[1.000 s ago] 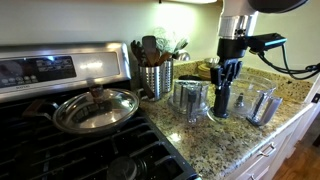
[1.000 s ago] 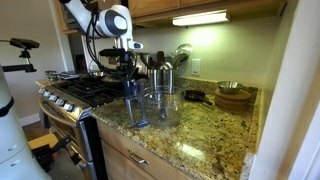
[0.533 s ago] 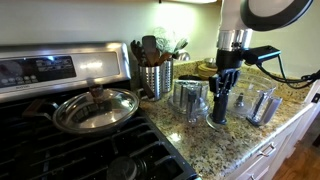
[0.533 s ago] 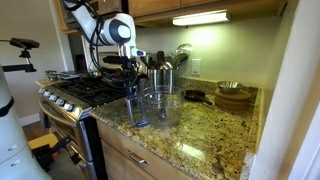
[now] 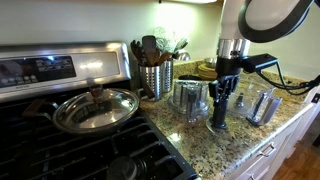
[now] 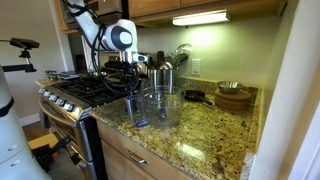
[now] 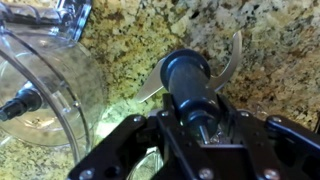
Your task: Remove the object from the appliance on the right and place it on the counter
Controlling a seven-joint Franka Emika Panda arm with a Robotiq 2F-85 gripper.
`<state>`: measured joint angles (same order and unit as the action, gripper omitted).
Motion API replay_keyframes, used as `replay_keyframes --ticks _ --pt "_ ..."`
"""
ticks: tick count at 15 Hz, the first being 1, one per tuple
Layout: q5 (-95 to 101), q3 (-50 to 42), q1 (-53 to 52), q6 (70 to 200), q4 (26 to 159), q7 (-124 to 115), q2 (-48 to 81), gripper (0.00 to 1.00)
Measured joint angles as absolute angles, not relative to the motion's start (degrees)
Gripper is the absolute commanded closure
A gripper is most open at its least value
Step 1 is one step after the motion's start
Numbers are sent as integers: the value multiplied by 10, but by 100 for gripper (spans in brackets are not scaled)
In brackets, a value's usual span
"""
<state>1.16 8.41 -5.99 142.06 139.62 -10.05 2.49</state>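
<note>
The black chopping blade [image 5: 218,114] with curved steel wings stands upright on the granite counter [image 5: 200,140], just beside the clear food processor bowl [image 5: 190,99]. My gripper [image 5: 224,92] comes down from above and is shut on the blade's hub. In the wrist view the hub [image 7: 188,72] sits between my fingers [image 7: 196,118], its wings over the granite, with the clear bowl [image 7: 40,90] to the left. In an exterior view the blade [image 6: 136,110] stands between the bowl [image 6: 160,105] and a clear container.
A clear plastic container [image 5: 262,103] stands close to the blade on the other side. A steel utensil holder [image 5: 155,76] stands behind. A stove holds a lidded pan [image 5: 95,108]. Wooden bowls [image 6: 232,97] sit at the back by the wall.
My gripper has moved a little sideways and down with the blade, which now rests low on the counter between the bowl and the clear container.
</note>
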Motion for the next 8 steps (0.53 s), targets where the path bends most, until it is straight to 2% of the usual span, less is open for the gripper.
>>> replay_keyframes --ticks 1,6,8 --pt "12 84 -60 1421 1396 -101 25 29" --pt "12 84 -60 1422 1396 -101 24 0" --pt "11 85 -60 1422 1396 -101 22 0"
